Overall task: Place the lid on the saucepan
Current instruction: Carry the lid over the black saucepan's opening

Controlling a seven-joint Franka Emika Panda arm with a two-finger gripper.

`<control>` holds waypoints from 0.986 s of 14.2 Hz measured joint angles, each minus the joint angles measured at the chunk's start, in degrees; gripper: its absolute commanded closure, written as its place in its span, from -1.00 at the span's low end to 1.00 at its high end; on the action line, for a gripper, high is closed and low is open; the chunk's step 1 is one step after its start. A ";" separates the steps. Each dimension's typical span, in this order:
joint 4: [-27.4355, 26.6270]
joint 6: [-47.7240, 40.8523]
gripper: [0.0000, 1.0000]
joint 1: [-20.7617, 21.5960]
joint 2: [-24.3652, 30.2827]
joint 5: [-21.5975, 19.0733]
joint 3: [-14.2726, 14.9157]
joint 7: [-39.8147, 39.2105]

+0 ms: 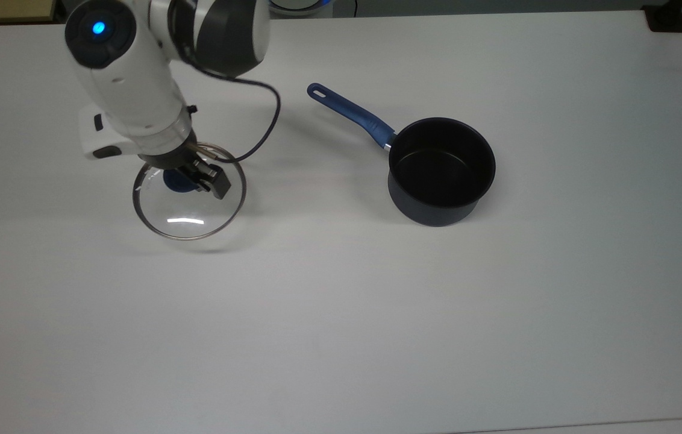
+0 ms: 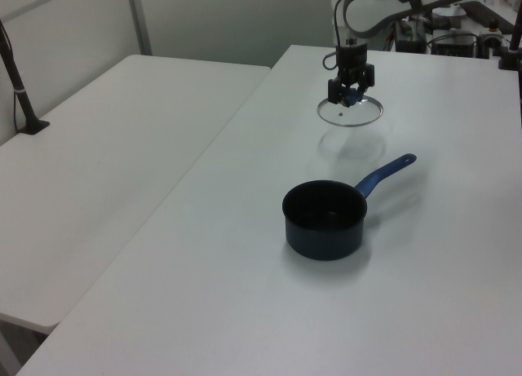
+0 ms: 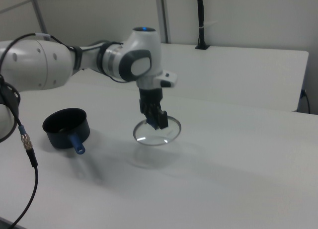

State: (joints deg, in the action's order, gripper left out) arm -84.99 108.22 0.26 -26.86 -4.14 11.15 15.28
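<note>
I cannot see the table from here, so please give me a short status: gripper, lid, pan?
Gripper shut on lid knob, lid lifted off table. Pan open, upright, apart from the lid. Nothing between them.

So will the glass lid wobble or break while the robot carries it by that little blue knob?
It probably stays stiff: the lid hangs level as one flat disc above its shadow. It might tilt or swing a bit, since the gripper holds just the knob at its middle. Being clear glass with a thin metal rim, it could crack if dropped on the table.
</note>
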 measured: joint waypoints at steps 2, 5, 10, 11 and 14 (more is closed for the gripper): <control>1.70 -2.57 0.09 1.60 0.86 -0.08 -0.09 0.00; 4.00 -4.47 0.09 6.64 2.91 -0.19 -0.27 1.08; 4.07 -4.56 0.09 17.64 3.68 -0.18 -0.55 5.95; 4.07 -4.56 0.09 19.94 3.67 -0.18 -0.58 7.01; 4.01 -4.56 0.09 26.15 3.62 -0.14 -0.61 9.76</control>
State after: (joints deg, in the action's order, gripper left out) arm -80.99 103.66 26.41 -23.23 -4.29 10.54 25.05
